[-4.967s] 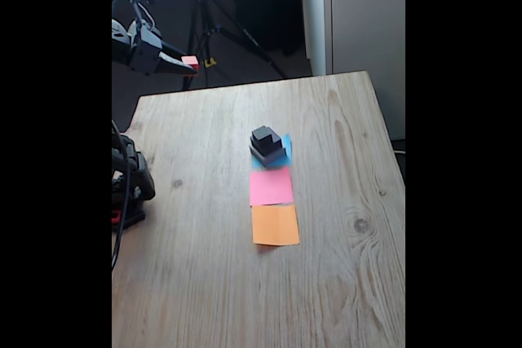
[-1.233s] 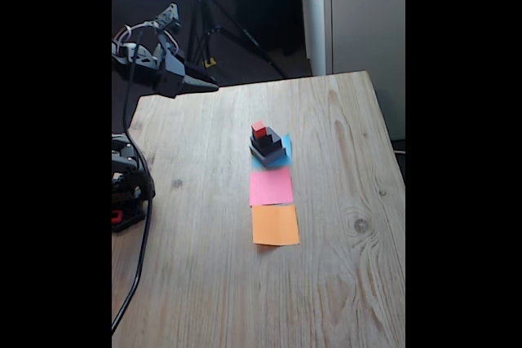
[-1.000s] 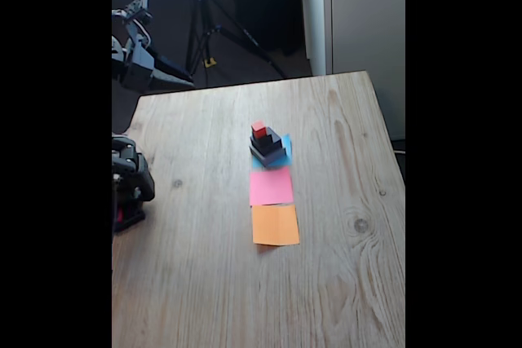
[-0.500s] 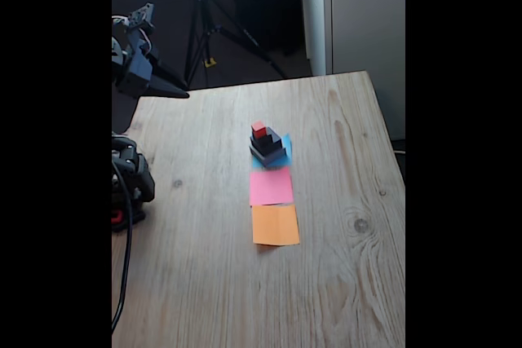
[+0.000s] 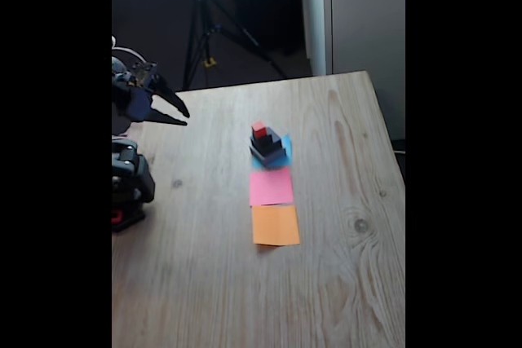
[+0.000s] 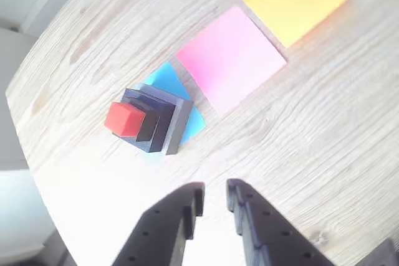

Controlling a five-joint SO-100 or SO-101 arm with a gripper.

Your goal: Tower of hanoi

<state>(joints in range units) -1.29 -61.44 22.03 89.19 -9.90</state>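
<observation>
At far left of the fixed view, gripper (image 5: pixel 181 115) hangs over the table (image 5: pixel 326 266) edge w/ jaws parted a little, holding nothing, well apart from the stack. Tower of hanoi (image 5: pixel 267 144) sits mid-table on the blue paper square (image 5: pixel 285 152); red cube (image 5: pixel 259 129) on top. Pink paper square (image 5: pixel 271 187) and orange paper square (image 5: pixel 275 225) lie bare in a row nearer the camera.

Wrist view: fingertips (image 6: pixel 197 192) at bottom edge, narrow gap, empty. Stack shows all 4 tiers: flat grey base block (image 6: pixel 181 126), black block (image 6: pixel 163 123), dark grey block (image 6: pixel 148 123), red cube (image 6: pixel 123 118), each roughly centred on the one below.

Judgement: stack looks complete, so the step in hand is prob. retreat/park. Keep the arm high and away from the tower; the cube is light and would topple at a nudge.
</observation>
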